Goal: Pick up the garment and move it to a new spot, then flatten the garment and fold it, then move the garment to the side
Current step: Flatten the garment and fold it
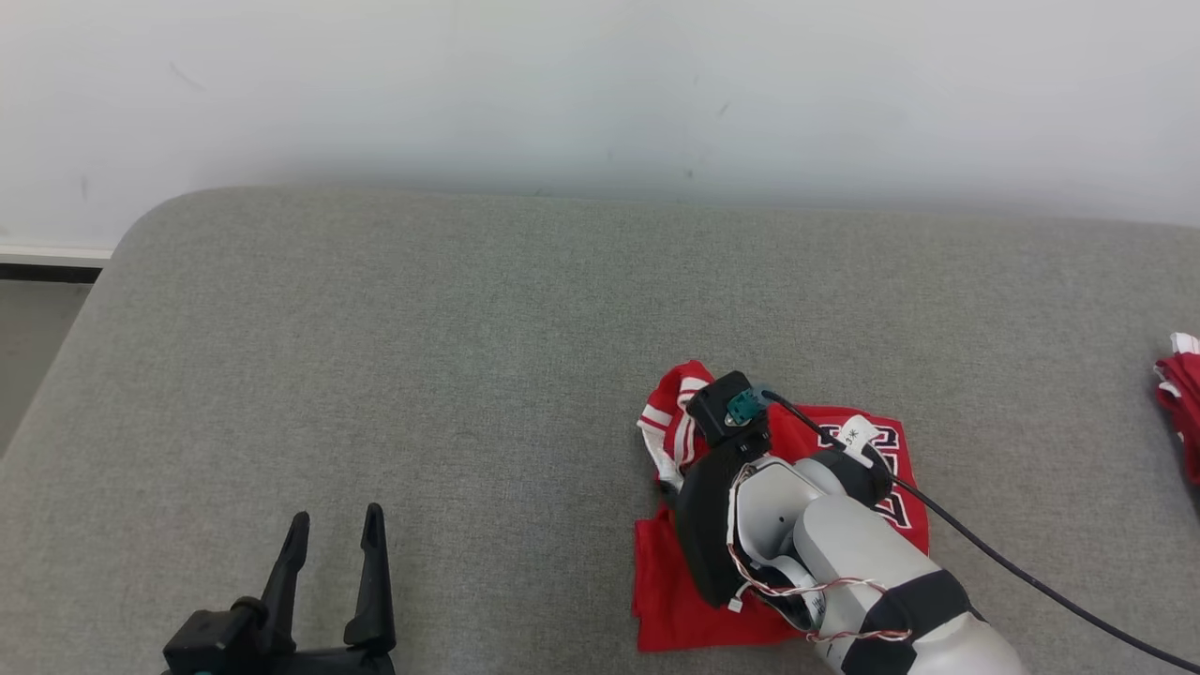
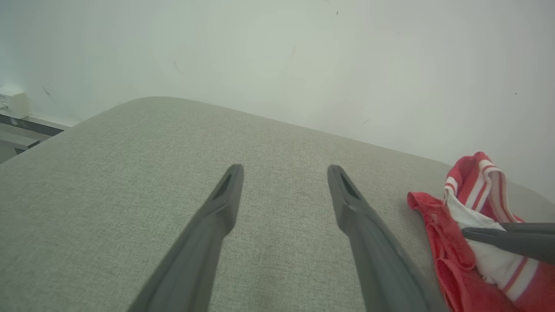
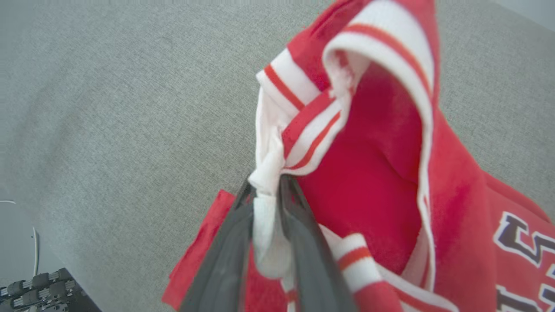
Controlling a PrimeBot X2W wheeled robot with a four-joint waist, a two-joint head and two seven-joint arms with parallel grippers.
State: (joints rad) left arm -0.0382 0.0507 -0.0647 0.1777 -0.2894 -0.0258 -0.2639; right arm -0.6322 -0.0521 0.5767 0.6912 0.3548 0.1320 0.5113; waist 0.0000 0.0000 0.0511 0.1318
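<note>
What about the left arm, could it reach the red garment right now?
Probably yes. The left gripper is open over the grey cushion, and nothing lies between it and the garment. The right gripper grips the garment's white trim, so the left would need another part.

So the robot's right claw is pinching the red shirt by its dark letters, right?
Not quite. The right claw is pinching the red shirt by its white striped edge, not by the dark letters. The right wrist view shows it.
</note>
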